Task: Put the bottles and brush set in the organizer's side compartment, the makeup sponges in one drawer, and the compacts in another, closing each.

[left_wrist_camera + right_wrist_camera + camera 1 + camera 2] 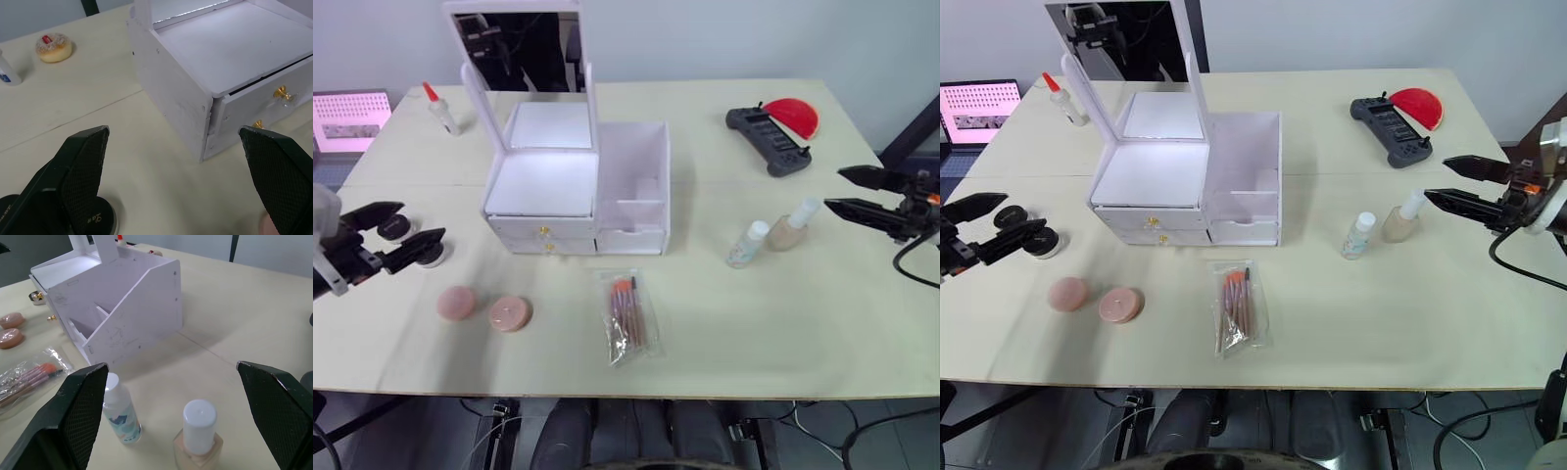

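My left gripper [393, 235] hangs wide open at the left edge of the cream desk [783, 333], just over two round black compacts [433, 253]. My right gripper [847, 191] is spread wide too, empty, just right of the beige glass bottle with a white cap [792, 227] and the small clear bottle [746, 245]. The white organizer with its upright mirror [576, 191] stands mid-desk, drawers shut. Two pink makeup sponges [484, 308] and the bagged brush set [627, 315] lie in front of it.
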Motion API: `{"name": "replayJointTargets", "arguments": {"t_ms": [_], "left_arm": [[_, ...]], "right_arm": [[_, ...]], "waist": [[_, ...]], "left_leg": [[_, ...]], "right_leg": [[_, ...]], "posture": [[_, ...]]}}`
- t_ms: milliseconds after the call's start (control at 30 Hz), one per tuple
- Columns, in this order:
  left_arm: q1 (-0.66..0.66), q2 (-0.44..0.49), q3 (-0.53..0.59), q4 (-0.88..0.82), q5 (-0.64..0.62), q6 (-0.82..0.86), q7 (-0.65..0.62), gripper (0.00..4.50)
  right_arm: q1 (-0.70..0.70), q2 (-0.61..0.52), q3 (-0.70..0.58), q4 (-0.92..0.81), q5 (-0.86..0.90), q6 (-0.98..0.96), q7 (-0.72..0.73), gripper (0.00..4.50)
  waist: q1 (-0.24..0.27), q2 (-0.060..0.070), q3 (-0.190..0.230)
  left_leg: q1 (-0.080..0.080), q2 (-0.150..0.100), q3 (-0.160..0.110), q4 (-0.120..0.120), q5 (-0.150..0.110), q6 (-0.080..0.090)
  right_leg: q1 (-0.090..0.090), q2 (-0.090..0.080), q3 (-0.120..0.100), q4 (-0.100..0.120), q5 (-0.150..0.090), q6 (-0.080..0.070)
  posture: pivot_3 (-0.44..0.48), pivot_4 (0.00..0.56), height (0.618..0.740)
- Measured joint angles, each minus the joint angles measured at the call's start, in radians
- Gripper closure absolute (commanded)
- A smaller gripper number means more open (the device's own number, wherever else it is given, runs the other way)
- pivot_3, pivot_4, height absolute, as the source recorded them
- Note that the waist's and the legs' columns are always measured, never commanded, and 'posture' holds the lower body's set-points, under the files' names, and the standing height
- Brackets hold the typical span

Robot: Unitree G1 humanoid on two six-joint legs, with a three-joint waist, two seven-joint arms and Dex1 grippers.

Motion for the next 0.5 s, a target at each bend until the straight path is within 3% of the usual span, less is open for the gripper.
{"name": "replayJointTargets", "arguments": {"t_ms": [100,233,367,500], "left_arm": [[-0.011,0.0,0.007,-0.014,-0.032,0.025,0.007,0.05],[-0.135,0.011,-0.01,-0.06,-0.13,0.116,0.053,0.05],[-0.336,0.027,-0.172,-0.179,-0.272,0.225,0.078,0.05],[-0.504,-0.011,-0.337,-0.235,-0.335,0.278,0.115,0.05]], "right_arm": [[-0.012,-0.001,0.014,0.0,-0.001,0.005,0.001,0.0],[-0.004,-0.007,0.019,-0.114,0.033,0.082,0.005,0.0],[0.107,-0.022,-0.017,-0.458,0.154,0.225,-0.027,0.0],[0.207,-0.028,-0.107,-0.683,0.236,0.323,-0.113,0.0]], "waist": [[0.0,0.0,0.0],[0.004,0.0,0.0],[0.023,-0.001,0.0],[0.031,-0.001,0.0]], "left_leg": [[0.0,0.0,0.0,0.0,0.0,0.0],[0.0,0.0,-0.001,0.0,0.0,0.0],[-0.001,0.0,-0.001,0.0,0.0,0.0],[-0.001,-0.001,-0.001,0.0,0.0,0.0]], "right_leg": [[0.0,0.0,0.0,0.0,0.0,0.0],[0.0,0.0,0.0,0.0,0.001,0.002],[0.001,0.0,0.0,-0.001,0.002,0.004],[0.002,0.0,0.0,-0.003,0.003,0.006]], "posture": [[0.0,0.15,0.74],[0.0,0.15,0.74],[0.0,0.15,0.74],[0.0,0.15,0.74]]}}
